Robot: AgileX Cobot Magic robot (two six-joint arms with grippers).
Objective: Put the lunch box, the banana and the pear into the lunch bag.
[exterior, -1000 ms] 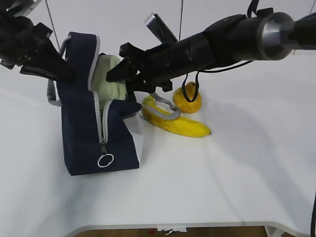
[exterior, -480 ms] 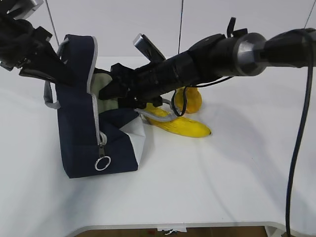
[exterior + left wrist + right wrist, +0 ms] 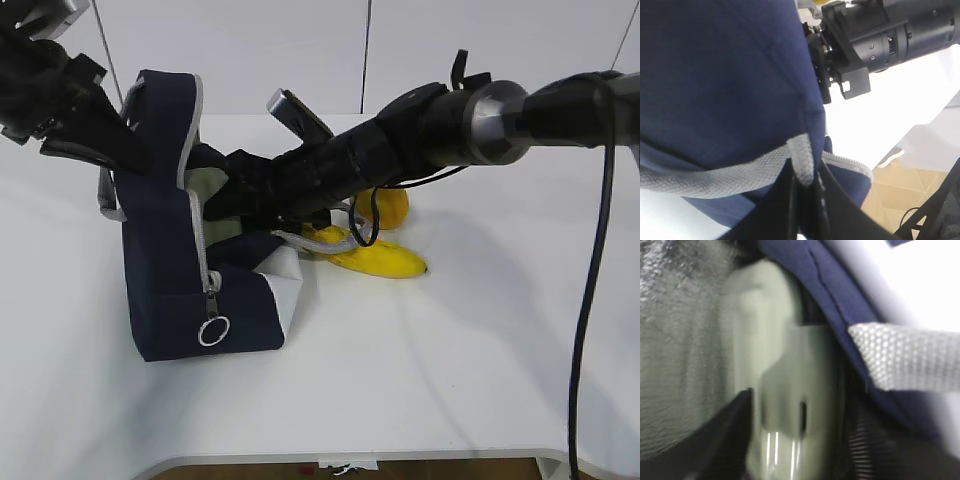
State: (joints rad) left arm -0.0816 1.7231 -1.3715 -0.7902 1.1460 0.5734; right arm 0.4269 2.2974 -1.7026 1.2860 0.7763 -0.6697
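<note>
The navy lunch bag stands at the left of the table with its mouth held open. My left gripper is shut on the bag's grey strap at the rim. My right gripper reaches into the mouth. The green-lidded lunch box sits inside, between the right gripper's fingers. That view is blurred, so whether the pads still press it is unclear. Only a pale sliver of the lunch box shows from outside. The banana and the pear lie on the table behind the right arm.
The bag's zipper ring hangs on the front face. A second grey strap drapes over the banana's near end. Silvery lining covers the bag's inside. The table's front edge runs along the bottom.
My right arm has sunk and pushed deeper into the bag, taking the lunch box down inside so its lid barely shows. The left gripper has kept its hold on the strap.
</note>
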